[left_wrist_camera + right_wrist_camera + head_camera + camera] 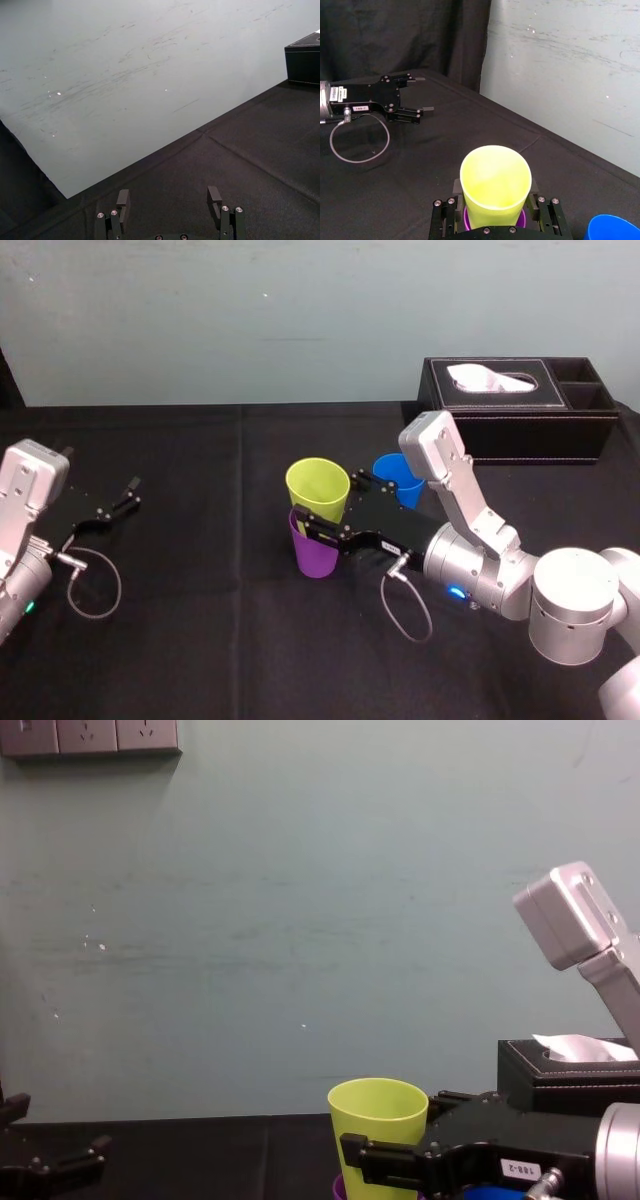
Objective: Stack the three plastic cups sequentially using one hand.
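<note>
The desk (200, 640) is draped in black, with the tissue box (520, 410) at its far right corner. My left gripper (130, 493) rests near the left edge, jaws wide, holding nothing. My right gripper (335, 505) reaches to mid-desk, jaws clamped on the yellow cup (318, 488), which sits partly inside the purple cup (316, 555). The blue cup (398, 475) stands just behind them, toward the box.
</note>
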